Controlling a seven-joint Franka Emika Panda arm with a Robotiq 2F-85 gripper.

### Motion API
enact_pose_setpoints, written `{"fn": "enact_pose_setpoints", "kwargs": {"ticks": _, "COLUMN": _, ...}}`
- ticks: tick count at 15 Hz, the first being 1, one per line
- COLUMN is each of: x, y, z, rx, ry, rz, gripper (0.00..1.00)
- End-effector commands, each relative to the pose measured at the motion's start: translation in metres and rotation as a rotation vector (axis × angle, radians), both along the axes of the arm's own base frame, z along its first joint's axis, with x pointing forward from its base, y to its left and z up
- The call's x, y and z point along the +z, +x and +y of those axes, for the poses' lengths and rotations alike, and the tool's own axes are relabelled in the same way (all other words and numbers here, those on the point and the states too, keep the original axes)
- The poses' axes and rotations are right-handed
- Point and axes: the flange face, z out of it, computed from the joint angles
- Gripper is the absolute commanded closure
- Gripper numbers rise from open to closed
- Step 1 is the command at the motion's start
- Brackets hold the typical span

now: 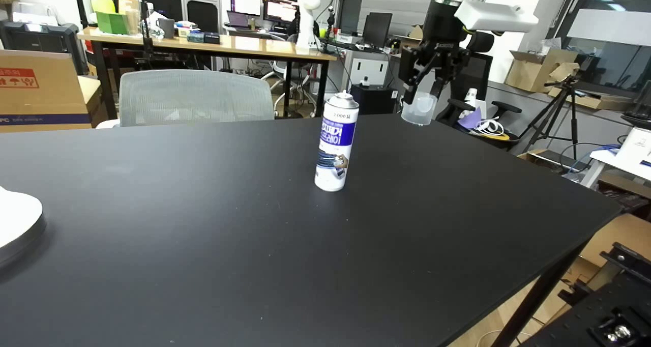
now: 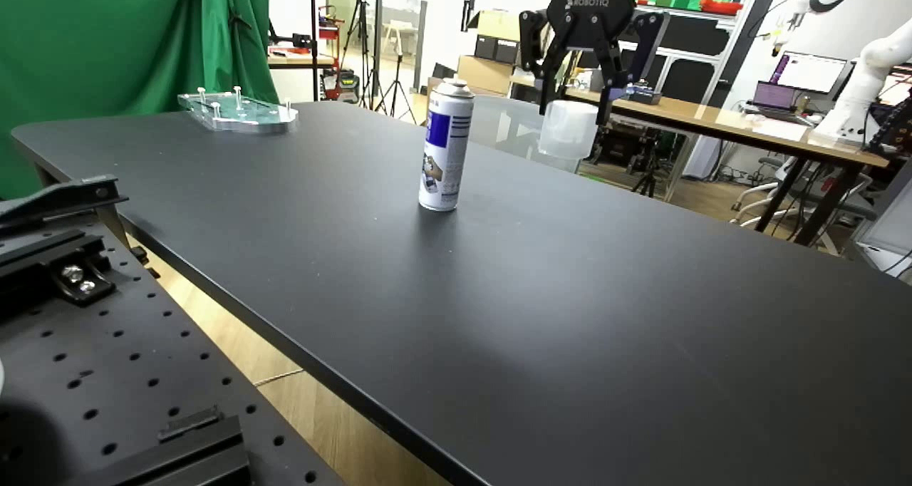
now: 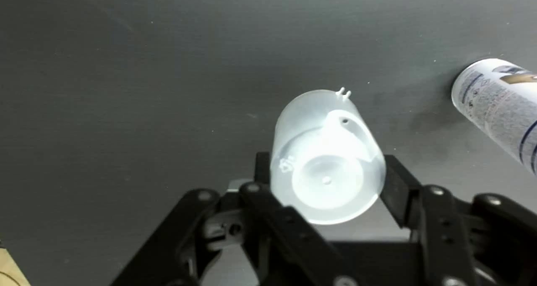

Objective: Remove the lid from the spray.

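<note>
My pincer (image 3: 329,179) is grasping the lid (image 2: 568,131), one of its fingers (image 3: 400,189) on either side of its full width, and in both exterior views I have it up in the air, apart from the spray can (image 1: 335,146) and off to one side of it. The can stands upright on the dark table (image 1: 203,245), its top bare, so I judge the removal done and only a setting-down left, if one is wanted. Gripping the full width near what I read as the closed end leaves the mouth hanging free below, handy for resting it flat; the thin-looking plastic would, I think, give if I squeezed harder. Holding it to the side of the can should let me lower it without brushing that slim thing, which I expect would topple easily. The can is the chief obstacle to mind, since any swing towards it risks a knock. Beyond the can is a mesh-backed chair (image 1: 196,97); a clear greenish plate with pegs (image 2: 242,112) and a perforated dark board (image 2: 164,358) both lie well apart from the can, so neither should hinder me.
</note>
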Motion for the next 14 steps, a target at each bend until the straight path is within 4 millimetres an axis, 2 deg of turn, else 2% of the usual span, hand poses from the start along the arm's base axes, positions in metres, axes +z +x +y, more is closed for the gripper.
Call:
{"fn": "enact_pose_setpoints", "kwargs": {"ticks": 1, "x": -0.014, "y": 0.028, "z": -0.007, "rx": -0.079, "ry": 0.007, "rz": 0.007, "gripper": 0.6}}
{"fn": "enact_pose_setpoints", "kwargs": {"ticks": 7, "x": -0.046, "y": 0.055, "z": -0.014, "rx": -0.1, "ry": 0.017, "rz": 0.009, "gripper": 0.6}}
{"fn": "enact_pose_setpoints", "kwargs": {"ticks": 14, "x": -0.08, "y": 0.071, "z": -0.014, "rx": -0.112, "ry": 0.039, "rz": 0.017, "gripper": 0.6}}
